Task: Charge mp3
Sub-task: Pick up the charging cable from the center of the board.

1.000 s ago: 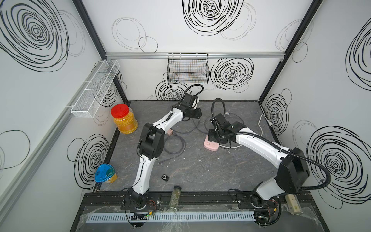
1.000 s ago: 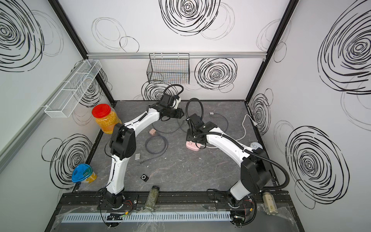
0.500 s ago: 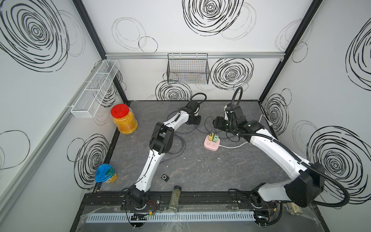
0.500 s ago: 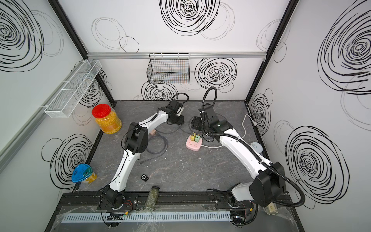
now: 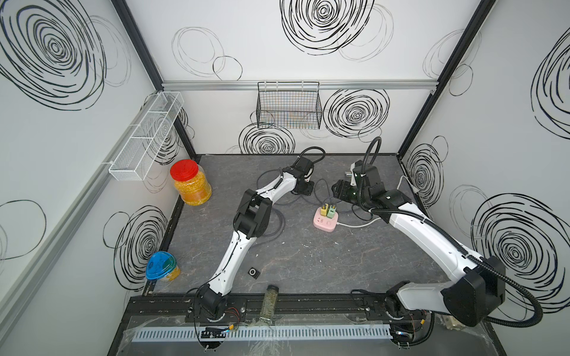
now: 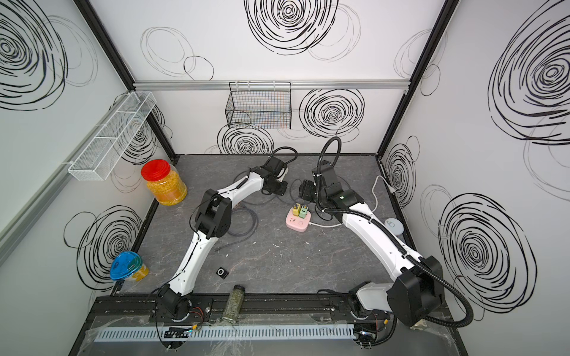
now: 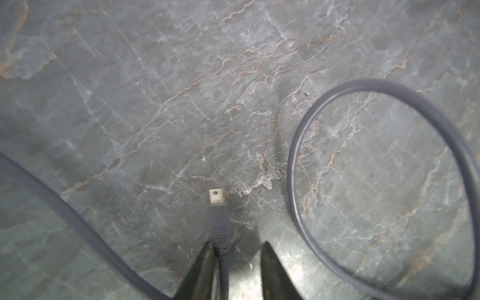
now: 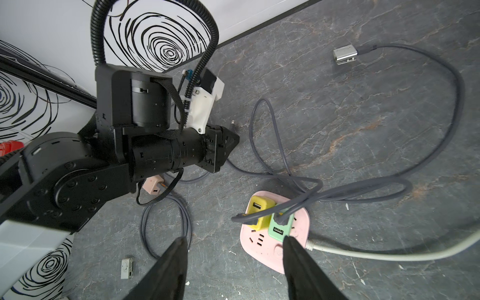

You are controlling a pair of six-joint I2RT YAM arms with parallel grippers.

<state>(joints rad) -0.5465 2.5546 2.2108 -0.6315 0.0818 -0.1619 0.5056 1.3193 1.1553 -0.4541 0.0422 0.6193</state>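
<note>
the left end effector (image 7: 237, 244) is seen low over the grey marbled tabletop (image 7: 155, 78) with its fingers (image 7: 272, 270) apart. a grey cable (image 7: 224, 262) is passed between them, resting against one finger with a clear gap left to the other, so it is not clamped. the cable's small plug (image 7: 217, 205), tipped in pale metal, is seen just ahead of the fingertips, and a cable loop (image 7: 293, 161) is laid on the tabletop off to one side of this end effector. the right end effector (image 8: 235, 237) is poised above the tabletop with its fingers spread wide and nothing between them. just below and ahead of it a pink power strip (image 8: 259, 246) is seen, with a yellow charger (image 8: 259, 207) and a green charger (image 8: 276, 231) plugged in side by side. a grey connector is seated in the green charger, and another is seated in the yellow one. a white mains cord (image 8: 389, 255) is led away from the strip. farther ahead of the right end effector a silver box (image 8: 344, 54) is joined to a grey lead, and a small silver device (image 8: 127, 267) is seen on the tabletop beside one finger. the black mp3 player (image 5: 254, 272) is shown in both top views lying flat on the tabletop, well apart from both end effectors, back toward the arm bases.
</note>
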